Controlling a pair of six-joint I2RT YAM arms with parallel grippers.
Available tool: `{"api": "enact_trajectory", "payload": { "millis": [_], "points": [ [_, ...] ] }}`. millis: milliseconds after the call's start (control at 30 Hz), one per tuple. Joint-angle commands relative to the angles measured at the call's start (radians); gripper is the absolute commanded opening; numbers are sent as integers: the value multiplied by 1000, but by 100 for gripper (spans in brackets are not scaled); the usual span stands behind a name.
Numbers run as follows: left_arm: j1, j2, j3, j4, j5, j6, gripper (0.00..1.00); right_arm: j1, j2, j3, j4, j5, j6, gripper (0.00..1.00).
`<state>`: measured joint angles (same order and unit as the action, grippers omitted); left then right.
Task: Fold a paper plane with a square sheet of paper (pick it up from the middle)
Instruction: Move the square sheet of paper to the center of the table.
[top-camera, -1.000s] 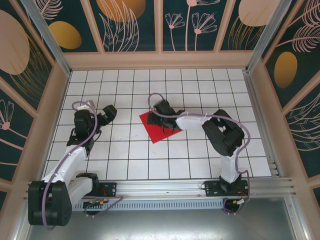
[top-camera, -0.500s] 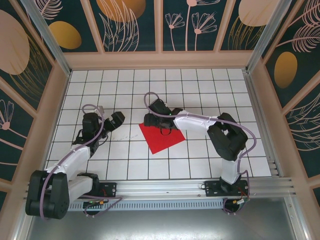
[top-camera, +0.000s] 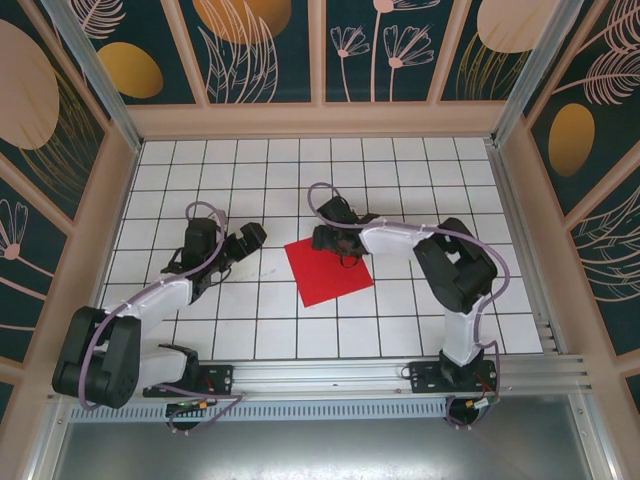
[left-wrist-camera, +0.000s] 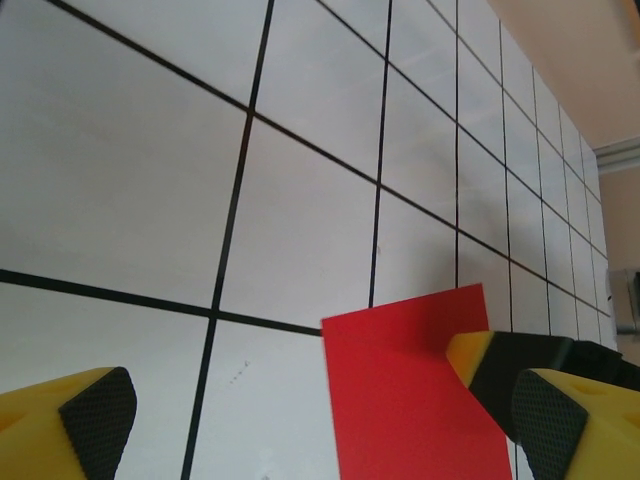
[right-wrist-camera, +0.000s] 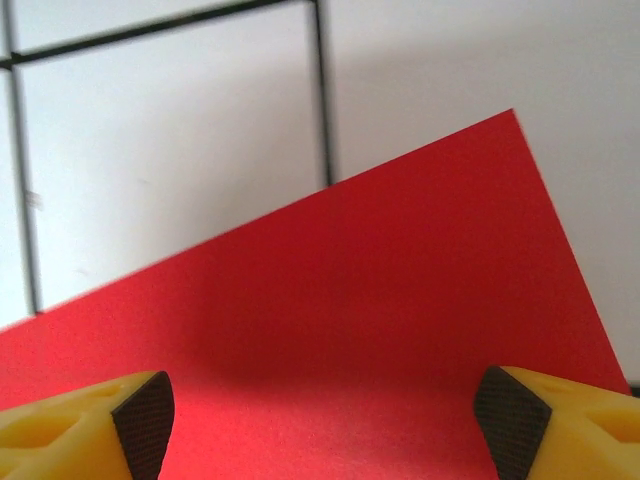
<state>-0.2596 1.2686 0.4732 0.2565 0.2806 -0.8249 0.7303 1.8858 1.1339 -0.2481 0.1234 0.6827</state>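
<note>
We see the square sheet of paper (top-camera: 328, 272) flat on the table (top-camera: 400, 170), with our right hand (top-camera: 323, 240) spread over its far edge.
Our right wrist view shows both fingers (right-wrist-camera: 140, 415) wide apart with red between them, pinching nothing. Our left hand (top-camera: 251, 237) is also spread, just beside the sheet's left corner and apart from it. White grid lies open on every side, with the walls well away. The sheet is square, so no axis is longer, and it is turned slightly off the grid lines.
</note>
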Motion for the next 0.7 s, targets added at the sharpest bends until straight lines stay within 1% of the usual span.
{"api": "enact_trajectory", "payload": {
  "millis": [0, 67, 167, 233, 333, 367, 433, 567, 667],
  "points": [
    [-21, 27, 42, 22, 11, -30, 99, -21, -52, -79, -144, 51, 33, 83],
    [-31, 38, 54, 14, 10, -32, 98, -20, -93, -54, -160, 49, -5, 81],
    [-38, 42, 68, 0, 5, -39, 98, -4, -141, 29, -209, 27, -71, 82],
    [-41, 38, 70, -4, 7, -46, 98, 5, -140, 71, -260, 22, -80, 86],
    [-42, 28, 65, -2, 8, -49, 99, 29, -122, 84, -303, 13, -74, 98],
    [-41, 27, 66, -2, 11, -46, 99, 44, -121, 77, -303, 28, -69, 99],
    [-42, 31, 81, -29, 2, -22, 99, 76, -116, 72, -306, 65, -57, 99],
    [-41, 47, 118, -85, -37, 25, 98, 95, -81, 75, -312, 52, -45, 99],
    [-41, 67, 129, -84, -31, 27, 98, 96, -51, 77, -323, 47, -40, 98]
  ]
}}
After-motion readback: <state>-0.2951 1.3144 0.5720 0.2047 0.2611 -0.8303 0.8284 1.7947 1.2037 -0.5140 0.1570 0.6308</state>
